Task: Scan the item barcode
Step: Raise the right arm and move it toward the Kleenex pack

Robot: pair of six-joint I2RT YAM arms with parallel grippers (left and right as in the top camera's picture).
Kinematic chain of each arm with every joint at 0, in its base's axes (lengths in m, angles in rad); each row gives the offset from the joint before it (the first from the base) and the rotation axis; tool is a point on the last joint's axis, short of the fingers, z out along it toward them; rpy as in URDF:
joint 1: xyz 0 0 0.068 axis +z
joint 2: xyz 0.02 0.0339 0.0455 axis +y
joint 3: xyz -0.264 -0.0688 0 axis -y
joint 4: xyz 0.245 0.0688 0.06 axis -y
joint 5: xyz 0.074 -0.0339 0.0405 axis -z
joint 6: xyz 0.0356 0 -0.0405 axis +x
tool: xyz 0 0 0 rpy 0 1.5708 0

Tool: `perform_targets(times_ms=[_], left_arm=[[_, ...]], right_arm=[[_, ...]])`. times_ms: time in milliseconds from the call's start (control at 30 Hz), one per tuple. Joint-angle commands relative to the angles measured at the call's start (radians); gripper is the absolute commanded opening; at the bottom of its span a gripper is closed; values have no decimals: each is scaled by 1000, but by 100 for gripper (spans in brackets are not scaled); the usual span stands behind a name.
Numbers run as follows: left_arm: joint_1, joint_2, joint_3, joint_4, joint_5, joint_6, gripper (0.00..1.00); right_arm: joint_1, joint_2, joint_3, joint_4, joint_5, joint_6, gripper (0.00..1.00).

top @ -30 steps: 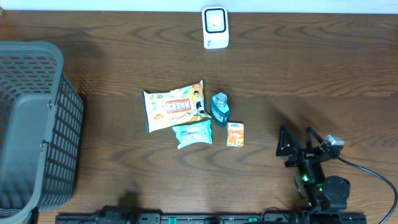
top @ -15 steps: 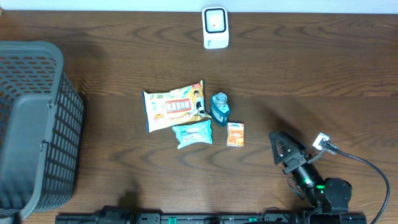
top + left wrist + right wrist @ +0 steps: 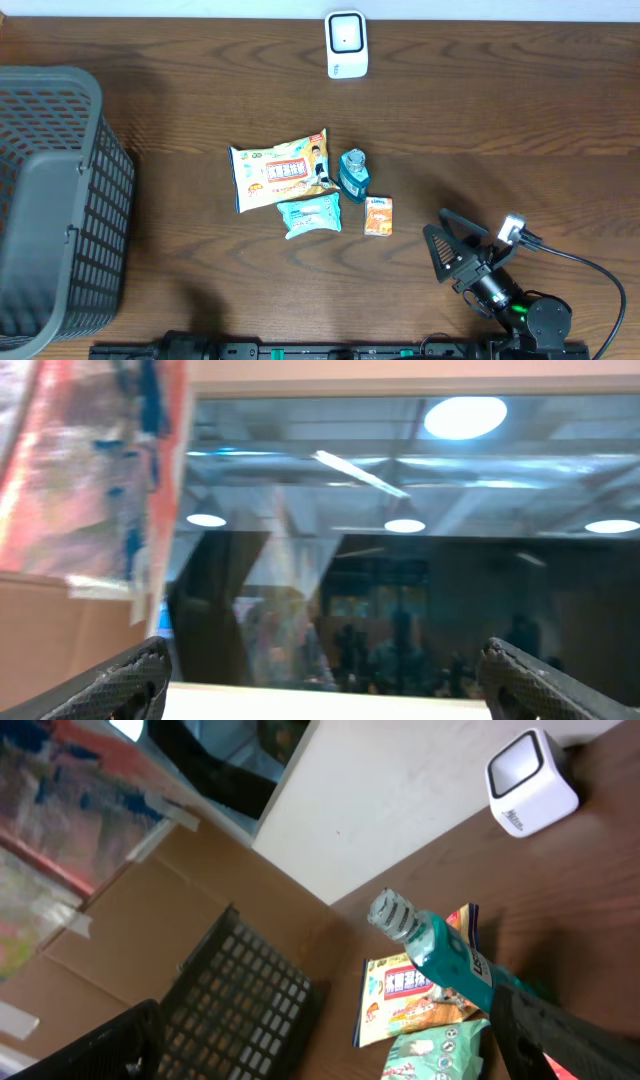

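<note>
My right tool [image 3: 440,240] hangs low over the near right part of the counter [image 3: 500,120]. Its two fingers are spread wide with nothing between them, and they point toward the cluster of goods. My left tool [image 3: 325,665] does not appear from overhead. Its own camera catches only the two fingertips at the bottom corners, far apart and empty. Beyond them are dark glass and blurred ceiling lights, and none of the counter shows.

The items lie mid-counter, apart from my right tool. Nearest is a small orange box [image 3: 378,215], and just left of it is a teal packet [image 3: 310,214]. Behind them a teal bottle [image 3: 353,174] stands beside a larger snack bag [image 3: 280,172]. In my right wrist view one finger covers the bottle's lower end and the frame's bottom edge cuts off the packet. I cannot make out a barcode on anything.

A dark mesh basket [image 3: 60,200] sits at the left and is cut off by the frame. The white scanner [image 3: 346,44] stands at the far edge.
</note>
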Motion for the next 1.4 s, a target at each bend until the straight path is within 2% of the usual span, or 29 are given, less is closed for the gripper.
perform_targets(times_ms=[0,133,200,300,433,800,1367], left_arm=[[3,-6,-32,32,-84,-10,98],[3,-7,-83,42,-84,-9,98],[3,-7,-119,61,-84,-9,98],[3,-7,-164,68,-83,-10,98],[3,-7,-246,68,-53,-18,98],[3,-5,-479,127,-50,-47,98],[3,-4,-735,115,-50,-47,98]], right_arm=[[6,2,71,-44,-33,-97,99],[6,29,208,-290,-23,-261,99],[6,72,312,-482,35,-388,99],[6,166,447,-685,126,-512,99],[6,311,573,-816,193,-573,99],[39,651,808,-918,254,-609,99],[346,900,916,-921,556,-560,99]])
